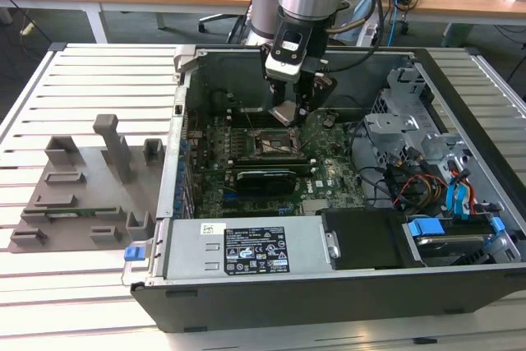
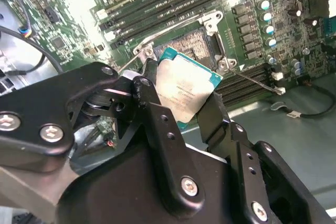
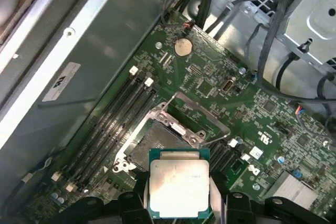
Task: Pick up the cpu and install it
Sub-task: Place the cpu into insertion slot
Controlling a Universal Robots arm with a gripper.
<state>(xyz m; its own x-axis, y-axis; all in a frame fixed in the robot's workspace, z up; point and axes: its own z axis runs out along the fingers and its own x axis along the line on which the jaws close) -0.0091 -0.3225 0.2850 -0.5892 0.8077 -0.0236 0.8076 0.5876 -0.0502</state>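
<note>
CPU (image 3: 178, 190) in hand, we go down by size: the open computer case (image 1: 329, 302) surrounds our gripper (image 1: 289, 108), which hangs inside it above the green motherboard (image 3: 210, 85). Just below and ahead of the fingertips lies the dark socket (image 3: 152, 140), with its metal frame (image 3: 194, 109) lifted open. Our fingers (image 2: 157, 111) are clenched on two opposite edges of the CPU, which sits tilted with its silver top showing, above the socket and not touching it.
</note>
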